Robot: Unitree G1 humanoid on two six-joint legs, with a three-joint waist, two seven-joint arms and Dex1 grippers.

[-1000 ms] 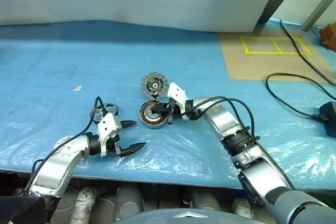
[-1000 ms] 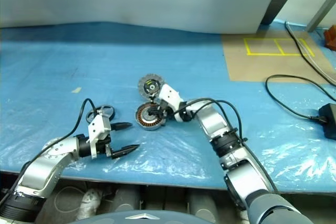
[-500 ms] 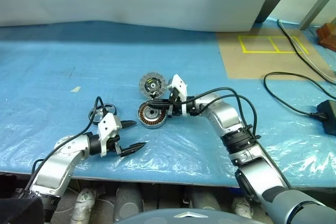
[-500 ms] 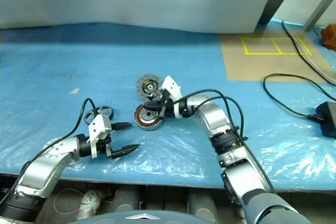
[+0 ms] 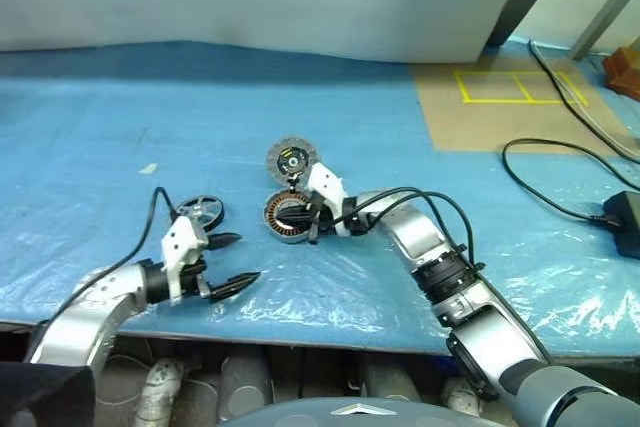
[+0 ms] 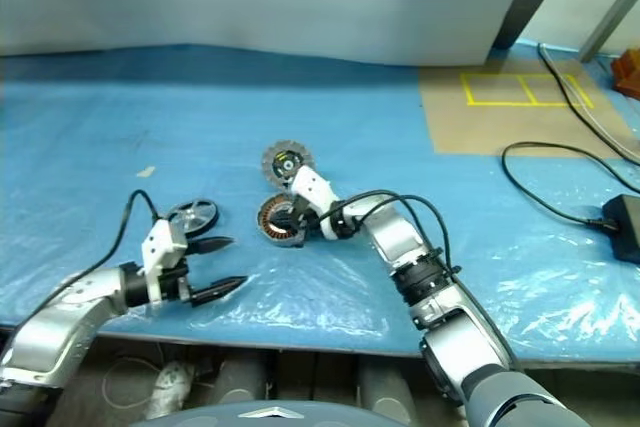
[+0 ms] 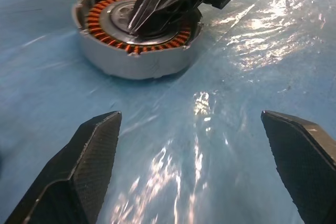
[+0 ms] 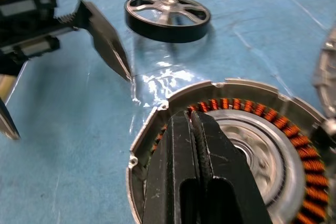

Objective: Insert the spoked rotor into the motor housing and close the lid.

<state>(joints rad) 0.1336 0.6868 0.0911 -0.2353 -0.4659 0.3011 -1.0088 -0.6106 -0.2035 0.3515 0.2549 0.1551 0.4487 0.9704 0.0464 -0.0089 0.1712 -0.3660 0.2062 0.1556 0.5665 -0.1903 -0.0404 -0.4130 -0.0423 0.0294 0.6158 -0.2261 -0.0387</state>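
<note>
The motor housing (image 5: 290,217), a grey cup with a copper winding ring, stands on the blue plastic sheet at mid-table. My right gripper (image 5: 306,224) is shut, and its black tips lie over the winding ring (image 8: 231,106) and the silvery centre. Just behind the housing lies the lid (image 5: 291,161), dark face up with a yellow-green spot. The spoked rotor (image 5: 197,213) lies flat to the left of the housing. My left gripper (image 5: 248,258) stands open with nothing in it, nearer the table's front edge than the rotor. It points toward the housing (image 7: 136,40).
A brown board with yellow tape lines (image 5: 500,97) lies at the back right. Black cables and a power adapter (image 5: 627,215) run along the right side. A small pale scrap (image 5: 148,168) lies at the left. The table's front edge passes just below the left gripper.
My left arm has drawn back to the left, and the rotor now lies uncovered beside it. The right gripper has stayed shut at the housing and has rolled a little.
</note>
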